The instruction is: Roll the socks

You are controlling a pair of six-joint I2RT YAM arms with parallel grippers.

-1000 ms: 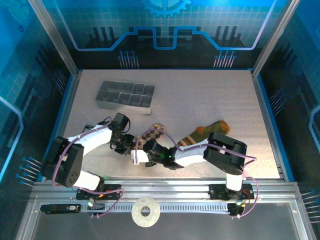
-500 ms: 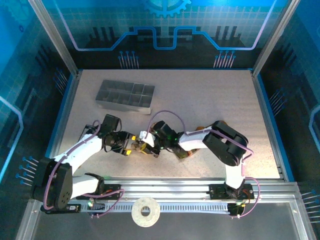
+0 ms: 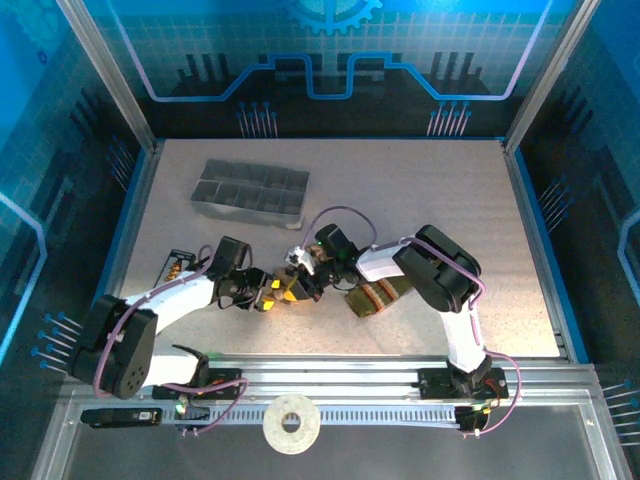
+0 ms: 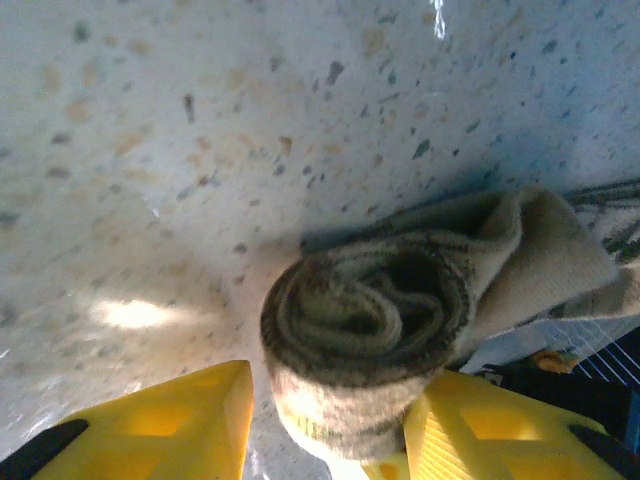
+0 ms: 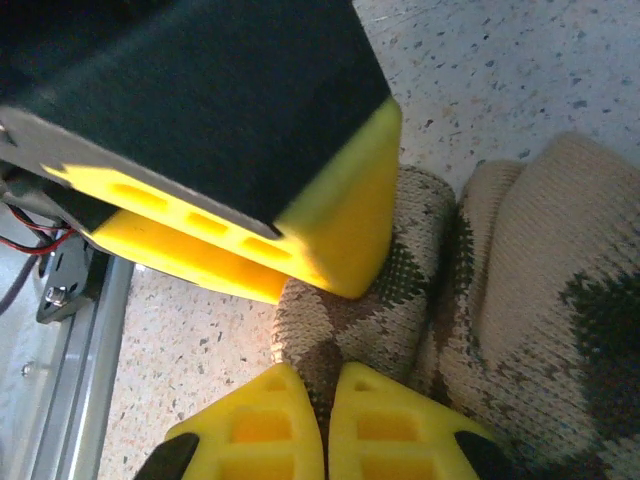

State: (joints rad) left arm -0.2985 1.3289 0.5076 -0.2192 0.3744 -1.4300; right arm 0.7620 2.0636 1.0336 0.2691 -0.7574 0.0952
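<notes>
The beige-and-brown checkered sock (image 4: 368, 325) is wound into a tight roll lying on the table. My left gripper (image 4: 335, 388) straddles the roll's near end, open: the right finger (image 4: 480, 430) touches it and a gap remains at the left finger (image 4: 160, 420). My right gripper (image 5: 327, 378) is shut on a fold of the checkered sock (image 5: 350, 300), with the left gripper's yellow finger (image 5: 250, 250) just above. From above, the left gripper (image 3: 272, 295) and right gripper (image 3: 299, 277) meet at the roll; the olive striped sock (image 3: 376, 297) lies flat to their right.
A grey compartmented tray (image 3: 203, 190) stands at the back left. A white tape ring (image 3: 292, 424) sits on the front rail. The metal rail (image 5: 70, 340) runs close to the left of the right gripper. Both arms crowd the table's front middle.
Only the checkered sock is being rolled; the olive sock still lies flat. My left gripper has stayed at the roll's end, its jaws widening then narrowing. The right gripper stays shut.
</notes>
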